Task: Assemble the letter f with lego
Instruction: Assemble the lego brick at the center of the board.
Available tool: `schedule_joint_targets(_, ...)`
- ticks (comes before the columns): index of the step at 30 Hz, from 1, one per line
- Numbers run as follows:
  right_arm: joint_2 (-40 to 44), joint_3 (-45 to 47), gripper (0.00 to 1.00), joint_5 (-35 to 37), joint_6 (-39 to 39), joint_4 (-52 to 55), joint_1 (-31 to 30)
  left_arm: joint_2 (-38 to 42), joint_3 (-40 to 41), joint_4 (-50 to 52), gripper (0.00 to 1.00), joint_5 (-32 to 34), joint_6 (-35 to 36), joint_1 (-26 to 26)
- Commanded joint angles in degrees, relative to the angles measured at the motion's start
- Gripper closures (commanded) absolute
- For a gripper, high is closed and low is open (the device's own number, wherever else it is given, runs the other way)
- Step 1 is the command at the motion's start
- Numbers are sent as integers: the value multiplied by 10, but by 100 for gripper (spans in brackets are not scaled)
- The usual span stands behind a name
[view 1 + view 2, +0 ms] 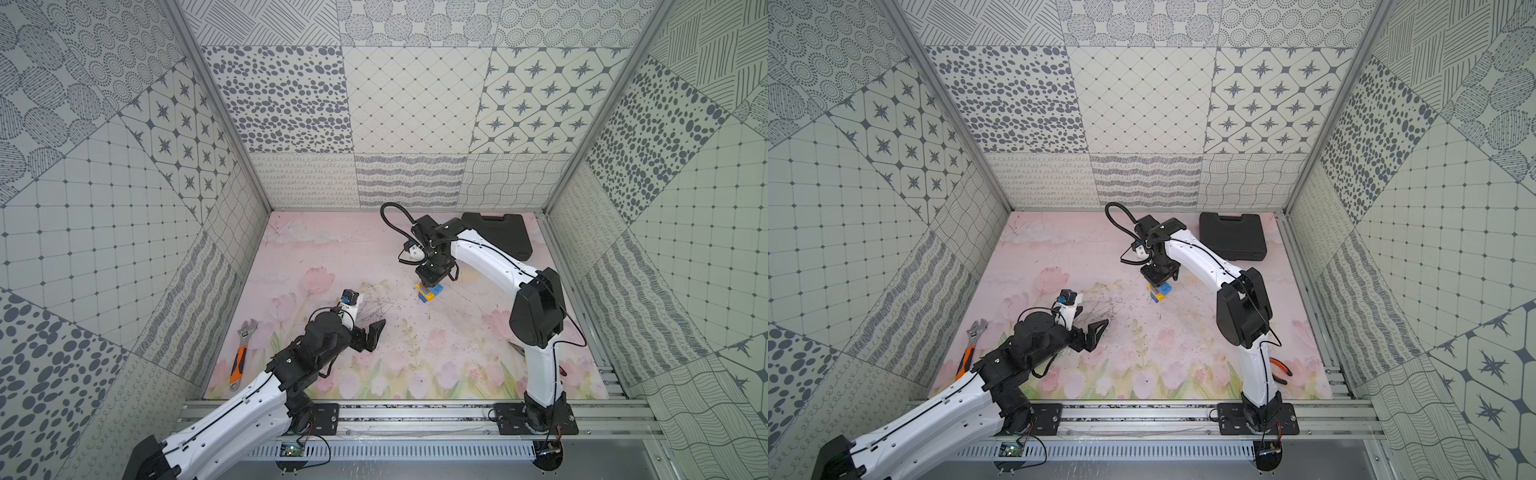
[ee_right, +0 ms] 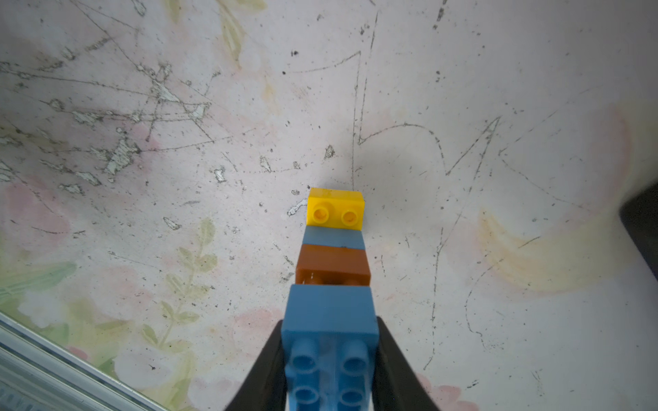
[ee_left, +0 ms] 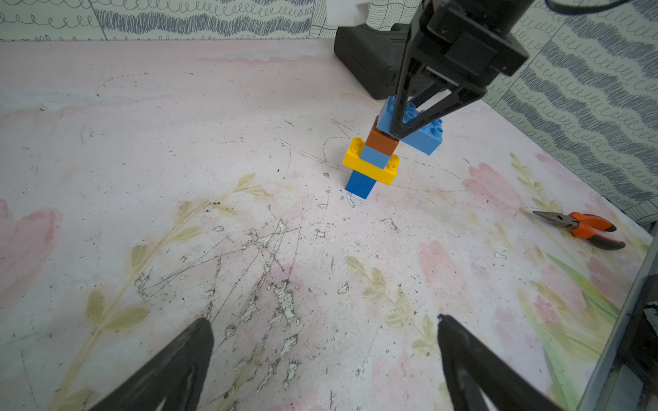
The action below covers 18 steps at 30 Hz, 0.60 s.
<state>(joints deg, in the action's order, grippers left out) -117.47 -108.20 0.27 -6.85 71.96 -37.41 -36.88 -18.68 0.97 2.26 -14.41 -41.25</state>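
Observation:
The lego stands as a short column (image 1: 429, 294) (image 1: 1158, 293) mid-mat. In the left wrist view, a dark blue square brick (image 3: 360, 183) is at the bottom. Above it come the long yellow brick (image 3: 370, 170), a light blue square (image 3: 375, 156) and the brown square (image 3: 384, 139). The long blue brick (image 3: 425, 138) lies on top, jutting sideways. My right gripper (image 3: 402, 130) (image 2: 329, 341) comes from above, shut on that long blue brick (image 2: 329, 313). My left gripper (image 1: 372, 332) (image 3: 324, 327) hovers open and empty, well short of the column.
A black case (image 1: 498, 235) lies at the back right, behind the right arm. An orange-handled wrench (image 1: 241, 353) lies by the left wall. Orange-handled pliers (image 3: 584, 227) (image 1: 1281, 370) lie near the right arm's base. The mat (image 1: 332, 257) is scratched.

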Motion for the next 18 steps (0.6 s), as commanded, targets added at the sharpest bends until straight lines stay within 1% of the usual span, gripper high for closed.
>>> schedule_joint_targets(1,-29,6,64,20,5,18,-6,5,5,-21,1,-5,7,2)
schedule_joint_targets(9,-55,-21,64,41,13,44,-16,8,6,-21,1,-5,5,2)
schedule_joint_targets(18,-61,-34,64,43,17,63,-20,11,12,-23,1,-5,4,3)
